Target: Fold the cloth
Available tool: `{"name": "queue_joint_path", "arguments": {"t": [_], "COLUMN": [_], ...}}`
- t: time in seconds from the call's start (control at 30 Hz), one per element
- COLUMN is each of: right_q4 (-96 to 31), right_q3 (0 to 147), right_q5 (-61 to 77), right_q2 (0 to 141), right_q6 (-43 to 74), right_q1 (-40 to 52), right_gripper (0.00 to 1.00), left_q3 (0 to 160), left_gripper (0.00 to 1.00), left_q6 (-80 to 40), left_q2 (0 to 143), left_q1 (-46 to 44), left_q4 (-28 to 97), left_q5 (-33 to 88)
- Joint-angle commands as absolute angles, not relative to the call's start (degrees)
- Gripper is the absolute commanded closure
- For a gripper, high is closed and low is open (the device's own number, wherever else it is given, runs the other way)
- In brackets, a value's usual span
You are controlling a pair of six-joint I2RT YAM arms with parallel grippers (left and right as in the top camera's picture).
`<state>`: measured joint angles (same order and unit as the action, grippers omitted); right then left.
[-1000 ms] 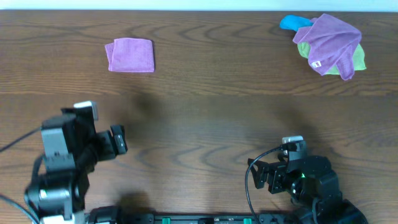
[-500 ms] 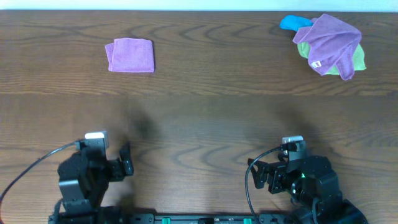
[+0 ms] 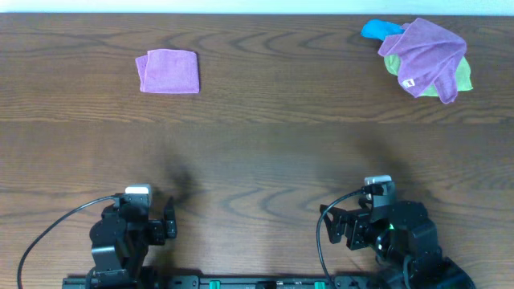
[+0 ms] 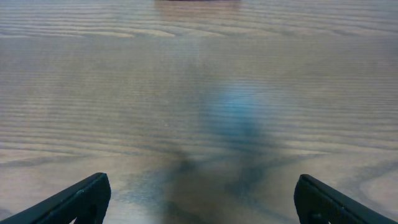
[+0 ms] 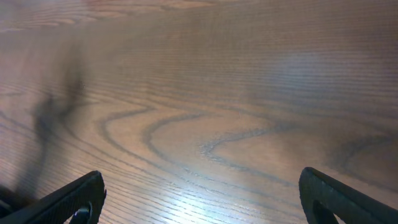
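A purple cloth [image 3: 169,71], folded into a small square, lies flat at the far left of the table. My left gripper [image 3: 165,227] is near the front edge at the left, far from the cloth, open and empty; its wrist view shows only bare wood between the fingertips [image 4: 199,202]. My right gripper [image 3: 337,228] is near the front edge at the right, open and empty, with bare wood between its fingertips [image 5: 202,199].
A pile of cloths sits at the far right: a crumpled purple one [image 3: 430,54] on top of a green one [image 3: 462,79], with a blue one [image 3: 376,30] at its left. The table is dark wood [image 3: 265,152].
My left arm has drawn back towards the front edge and folded down low. The right arm and the cloths have not moved.
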<state>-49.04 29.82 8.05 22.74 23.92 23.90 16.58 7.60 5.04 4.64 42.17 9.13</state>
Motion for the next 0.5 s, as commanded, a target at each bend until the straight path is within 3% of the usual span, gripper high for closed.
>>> {"name": "queue_joint_path", "arguments": {"t": [0.0,0.47], "right_q4": [-49.1,-49.1], "right_q3": [29.7,29.7], "right_q5": [7.7,7.7], "right_q2": [22.4,22.4], "right_q6": [24.6,24.6], "right_q1": [23.6,23.6], "right_gripper": [0.01,0.01], "left_q3": [15.8,13.5], "left_gripper": [0.05,0.05], "left_q6": [8.4,3.8], "left_q2": [3.5,0.2], "left_q1": [4.3,4.1], "left_q4": [42.2,45.1], "left_q5": [7.6,3.7]}}
